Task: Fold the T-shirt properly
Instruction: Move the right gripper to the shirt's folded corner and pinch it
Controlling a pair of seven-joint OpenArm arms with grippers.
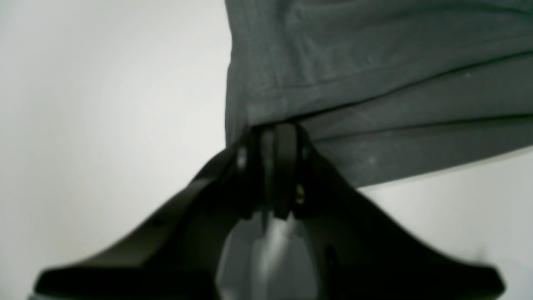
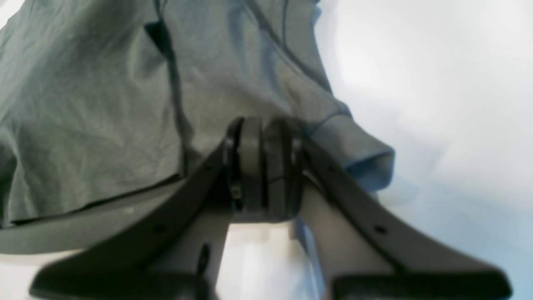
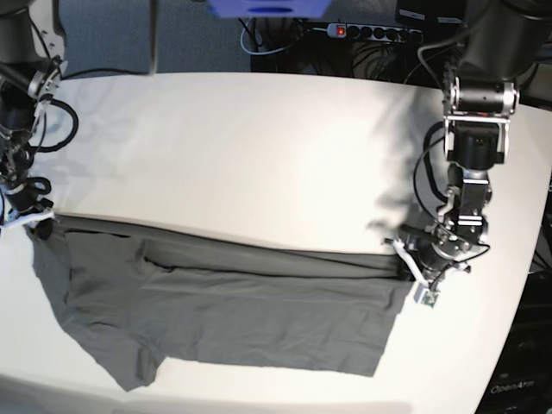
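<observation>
The dark grey T-shirt (image 3: 241,310) lies stretched across the near half of the white table (image 3: 259,147), its far edge folded over into a long straight strip and one sleeve (image 3: 129,362) hanging toward the front left. My left gripper (image 3: 404,259) is on the right of the base view, shut on the shirt's far right corner. In the left wrist view the fingers (image 1: 277,129) pinch the hemmed edge of the cloth (image 1: 374,83). My right gripper (image 3: 39,226) is shut on the far left corner. In the right wrist view its pads (image 2: 264,125) clamp fabric (image 2: 83,104) beside a sleeve cuff (image 2: 366,162).
A power strip (image 3: 371,32) and cables lie behind the table's far edge, beside a blue object (image 3: 267,7). The table's right edge (image 3: 526,259) curves close past the left arm. The far half of the tabletop is bare white.
</observation>
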